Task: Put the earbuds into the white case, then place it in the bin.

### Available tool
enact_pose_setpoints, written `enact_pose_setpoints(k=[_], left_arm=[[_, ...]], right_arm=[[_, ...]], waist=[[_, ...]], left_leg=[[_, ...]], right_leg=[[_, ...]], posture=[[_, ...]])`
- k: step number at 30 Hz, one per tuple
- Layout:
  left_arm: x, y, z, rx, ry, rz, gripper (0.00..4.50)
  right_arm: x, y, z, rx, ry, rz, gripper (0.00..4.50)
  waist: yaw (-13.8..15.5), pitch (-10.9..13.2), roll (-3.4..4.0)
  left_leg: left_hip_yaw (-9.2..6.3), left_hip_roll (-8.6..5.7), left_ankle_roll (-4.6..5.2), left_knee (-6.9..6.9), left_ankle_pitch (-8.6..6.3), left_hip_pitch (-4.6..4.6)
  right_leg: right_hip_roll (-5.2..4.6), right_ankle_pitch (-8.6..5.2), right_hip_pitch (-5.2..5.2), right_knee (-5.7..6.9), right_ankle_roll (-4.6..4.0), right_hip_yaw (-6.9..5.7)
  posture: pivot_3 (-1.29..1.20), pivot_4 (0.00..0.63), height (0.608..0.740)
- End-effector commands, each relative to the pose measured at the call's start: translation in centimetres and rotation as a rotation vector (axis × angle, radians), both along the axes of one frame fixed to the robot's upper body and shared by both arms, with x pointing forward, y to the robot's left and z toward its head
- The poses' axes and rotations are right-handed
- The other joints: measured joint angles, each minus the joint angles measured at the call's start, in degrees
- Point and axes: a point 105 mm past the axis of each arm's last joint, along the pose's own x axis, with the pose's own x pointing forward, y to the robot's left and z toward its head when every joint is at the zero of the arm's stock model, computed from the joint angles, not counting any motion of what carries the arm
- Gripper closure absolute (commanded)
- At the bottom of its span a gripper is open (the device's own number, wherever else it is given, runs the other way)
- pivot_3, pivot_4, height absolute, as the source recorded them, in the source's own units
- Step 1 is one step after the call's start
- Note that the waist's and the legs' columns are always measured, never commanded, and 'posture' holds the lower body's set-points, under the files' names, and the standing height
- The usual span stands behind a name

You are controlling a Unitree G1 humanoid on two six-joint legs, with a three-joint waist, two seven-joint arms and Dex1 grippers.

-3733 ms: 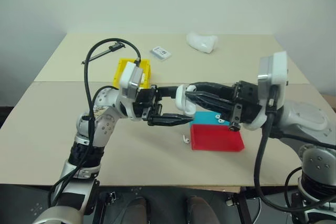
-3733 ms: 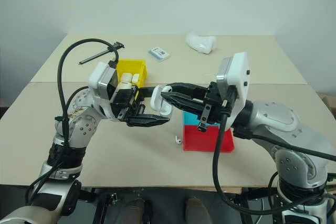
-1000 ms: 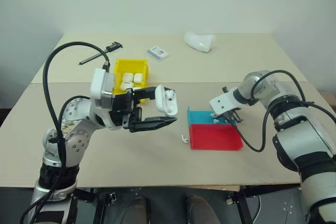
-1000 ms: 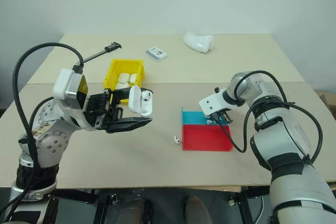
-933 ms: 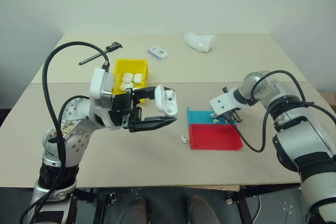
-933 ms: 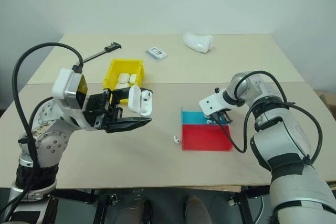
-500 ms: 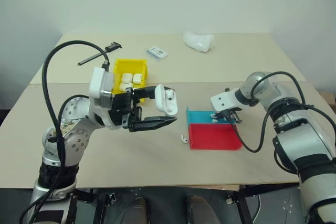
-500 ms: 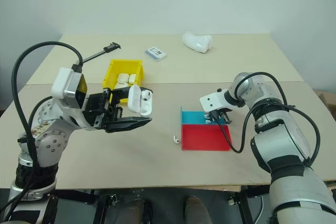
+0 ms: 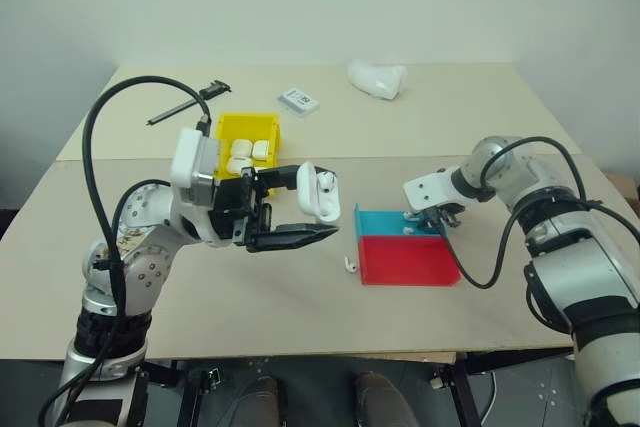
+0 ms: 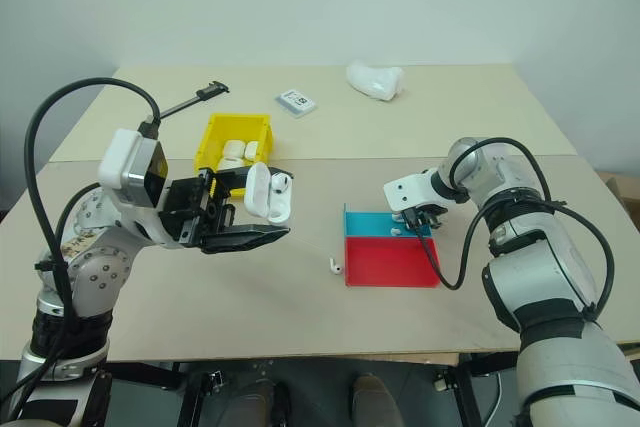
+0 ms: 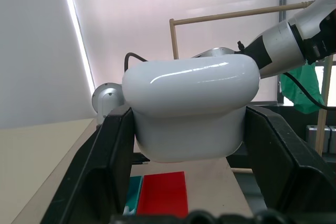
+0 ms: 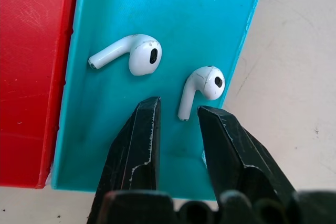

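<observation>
Two earbuds [image 12: 202, 88] lay in the teal tray [image 12: 115, 145], the parted right tool [image 12: 178, 109] just over one; the left tool [image 11: 186, 129] clenched the white case [image 11: 191, 106].

no readable text, flat white packet [image 9: 301, 99] bears a dark mark, illegible

Two white earbuds [image 12: 144, 56] flat in my teal tray [image 12: 105, 129], white case [image 11: 191, 106] lid-open aloft, yellow bin [image 9: 250, 132] left of the table's middle
</observation>
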Motion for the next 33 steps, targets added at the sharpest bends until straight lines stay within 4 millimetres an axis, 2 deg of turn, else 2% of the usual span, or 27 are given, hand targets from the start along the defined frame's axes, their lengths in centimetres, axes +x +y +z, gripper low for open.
enact_pose_setpoints(k=[1,15,25,29,33], left_arm=[[-0.3,-0.1,0.8,-0.010,-0.040,-0.013,1.67],[-0.3,0.0,0.8,-0.013,-0.042,-0.005,1.67],[-0.3,0.1,0.8,-0.012,-0.044,-0.004,1.67],[-0.3,0.1,0.8,-0.012,-0.046,-0.005,1.67],[-0.4,0.0,0.9,-0.012,-0.047,-0.007,1.67]], right_arm=[[0.4,0.2,0.8,0.028,-0.023,-0.020,2.87],[1.0,1.4,1.8,0.047,-0.058,-0.009,2.87],[0.9,1.4,2.1,0.041,-0.061,0.008,2.87],[1.1,1.4,2.3,0.030,-0.090,0.019,2.02],[1.3,1.5,2.8,0.021,-0.122,0.041,2.02]], waist=[[0.0,0.0,0.00],[-0.1,0.0,0.00],[-0.2,0.0,0.00],[-0.1,0.0,0.00],[-0.2,0.0,0.00]], left_leg=[[0.00,0.00,0.00,0.00,0.00,0.00],[0.00,0.00,0.00,-0.01,0.00,-0.03],[0.00,0.00,0.00,-0.02,0.00,-0.03],[0.00,0.00,0.00,-0.02,0.00,-0.04],[0.00,0.00,0.00,-0.02,0.00,-0.03]], right_leg=[[0.00,0.00,0.00,0.00,0.00,0.00],[0.00,0.00,-0.05,0.01,0.00,0.01],[0.00,0.00,-0.06,0.00,0.00,0.01],[0.00,0.00,-0.06,0.00,0.00,0.01],[0.00,0.00,-0.07,0.00,0.00,0.01]], posture=[[0.00,0.150,0.740],[0.00,0.150,0.740],[0.00,0.150,0.740],[0.00,0.150,0.740],[0.00,0.150,0.740]])
